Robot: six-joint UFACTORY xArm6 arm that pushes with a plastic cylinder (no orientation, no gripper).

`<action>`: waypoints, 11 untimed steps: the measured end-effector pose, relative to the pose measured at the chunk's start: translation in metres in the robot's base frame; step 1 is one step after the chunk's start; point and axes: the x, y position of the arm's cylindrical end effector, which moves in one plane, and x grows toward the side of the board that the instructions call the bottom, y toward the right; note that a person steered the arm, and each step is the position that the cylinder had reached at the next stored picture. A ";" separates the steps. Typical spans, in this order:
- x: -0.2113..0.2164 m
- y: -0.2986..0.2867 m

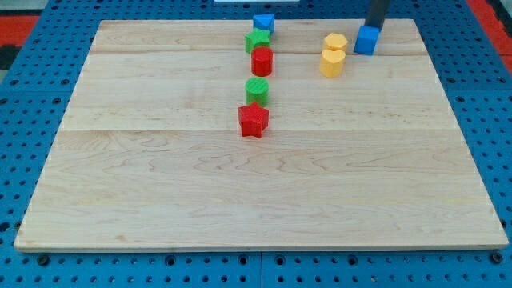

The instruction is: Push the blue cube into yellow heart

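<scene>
Tip: my tip [374,28] touched the blue cube's [366,39] top side; it held nothing.
Near: two yellow blocks [333,54] sat just left.
Other blue block [263,22]: far left.

A pale wooden worktop [160,208] is lying on a blue pegboard [24,264]. A column of blocks is running down from the view's top, just left of centre. A blue block [264,22], its shape unclear, is sitting at the far edge. A green star [257,40] is touching it below. A red cylinder [262,61] is pressing against the star. Further down, a green cylinder [257,90] is touching a red star [253,120]. A yellow hexagon [335,42] is sitting to the right.
</scene>
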 end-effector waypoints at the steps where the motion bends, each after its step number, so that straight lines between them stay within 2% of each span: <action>1: 0.035 -0.004; 3: 0.104 -0.004; 4: 0.090 0.009; 5: 0.051 0.026; 6: 0.042 -0.003; 7: 0.085 -0.021; 8: 0.097 -0.043; 9: 0.074 -0.037; 11: 0.064 -0.073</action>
